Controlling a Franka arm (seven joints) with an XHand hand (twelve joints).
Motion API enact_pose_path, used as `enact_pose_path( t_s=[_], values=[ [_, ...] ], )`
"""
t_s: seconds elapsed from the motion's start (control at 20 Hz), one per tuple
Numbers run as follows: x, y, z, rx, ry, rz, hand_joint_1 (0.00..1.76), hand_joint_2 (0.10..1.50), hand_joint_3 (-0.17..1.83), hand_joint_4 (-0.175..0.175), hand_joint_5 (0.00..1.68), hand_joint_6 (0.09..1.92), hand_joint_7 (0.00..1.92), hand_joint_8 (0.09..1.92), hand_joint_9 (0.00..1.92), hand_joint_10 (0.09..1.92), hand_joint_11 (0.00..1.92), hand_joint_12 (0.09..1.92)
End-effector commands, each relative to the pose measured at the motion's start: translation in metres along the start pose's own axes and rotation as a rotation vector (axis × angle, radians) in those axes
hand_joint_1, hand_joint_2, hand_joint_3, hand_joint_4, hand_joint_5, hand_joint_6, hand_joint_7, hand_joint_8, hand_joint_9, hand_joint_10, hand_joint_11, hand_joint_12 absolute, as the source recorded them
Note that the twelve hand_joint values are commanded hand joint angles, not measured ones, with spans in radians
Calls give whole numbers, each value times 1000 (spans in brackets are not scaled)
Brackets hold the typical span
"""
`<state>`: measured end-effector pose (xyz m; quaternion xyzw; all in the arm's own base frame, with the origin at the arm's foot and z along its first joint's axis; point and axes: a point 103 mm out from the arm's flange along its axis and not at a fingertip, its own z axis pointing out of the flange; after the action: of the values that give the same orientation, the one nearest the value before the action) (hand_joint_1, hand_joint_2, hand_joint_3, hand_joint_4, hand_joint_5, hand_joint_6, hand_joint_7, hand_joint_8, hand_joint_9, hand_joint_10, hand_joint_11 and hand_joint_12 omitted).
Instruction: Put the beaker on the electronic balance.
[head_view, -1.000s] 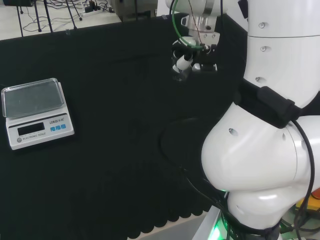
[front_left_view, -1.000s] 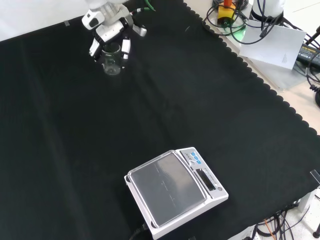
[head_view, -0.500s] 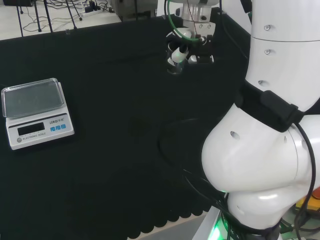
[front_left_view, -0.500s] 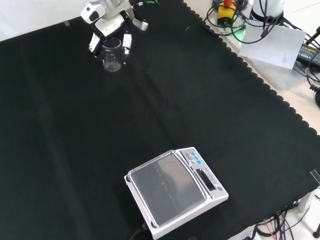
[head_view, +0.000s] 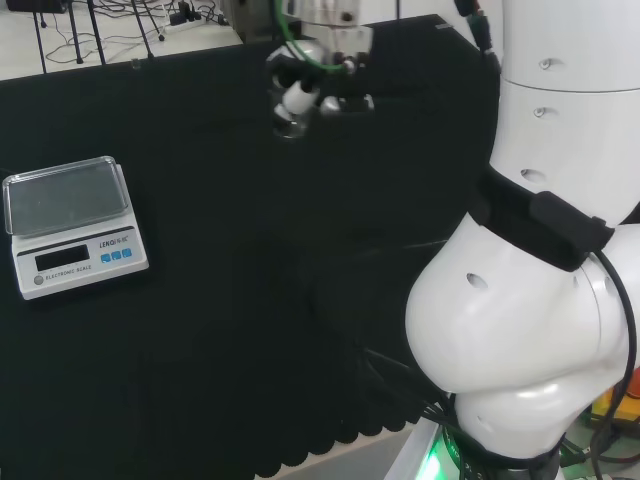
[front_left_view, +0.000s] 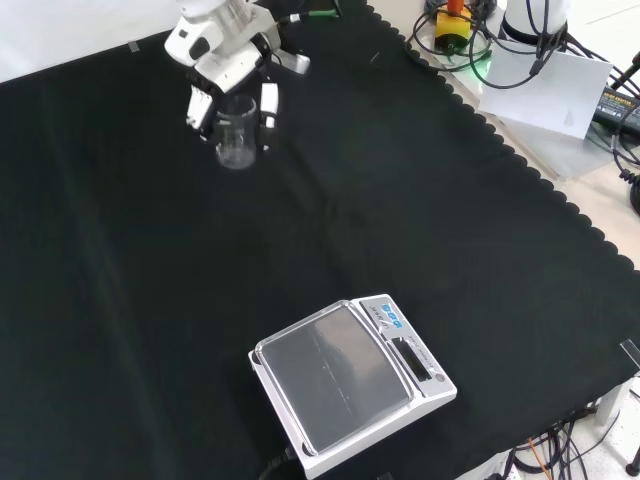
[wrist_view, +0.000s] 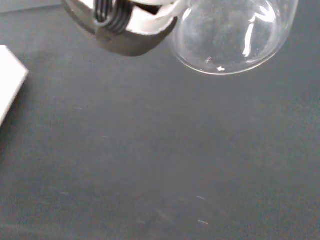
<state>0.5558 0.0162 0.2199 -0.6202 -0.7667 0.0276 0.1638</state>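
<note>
fingers (front_left_view: 267, 104) are curling round the clear beaker (front_left_view: 236, 138), the hand (front_left_view: 228, 62) holding it above the cloth (front_left_view: 420, 200), well apart from the balance (front_left_view: 345, 385). better carrying it upright and lowering it flat onto the pan's middle.

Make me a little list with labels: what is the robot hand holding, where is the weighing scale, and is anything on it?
hand: the hand is at the far end of the cloth in the front view, fingers curled round a clear beaker
beaker: upright, looks empty, its round base shows in the wrist view
electronic balance: near the front edge of the black cloth, far from the hand
balance pan: bare, nothing on it
task step: beaker not yet on the balance
</note>
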Motion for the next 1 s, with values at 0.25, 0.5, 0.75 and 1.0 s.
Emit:
enact_pose_path(
  t_s=[0.25,0.5,0.75,1.0],
  values=[
    [189,56,16,75,-52,-252,1339,948,582,-93,721,1497,625,1576,938,1439,1124,1177],
    [222,79,35,120,-64,-284,1345,860,761,-95,733,1533,637,1614,957,1463,1118,1194],
    [254,99,58,164,-66,-331,1341,938,624,-125,706,1529,603,1597,920,1470,1110,1200],
    [283,118,78,199,-82,-367,1340,976,541,-123,707,1508,603,1577,917,1454,1109,1192]
  ],
)
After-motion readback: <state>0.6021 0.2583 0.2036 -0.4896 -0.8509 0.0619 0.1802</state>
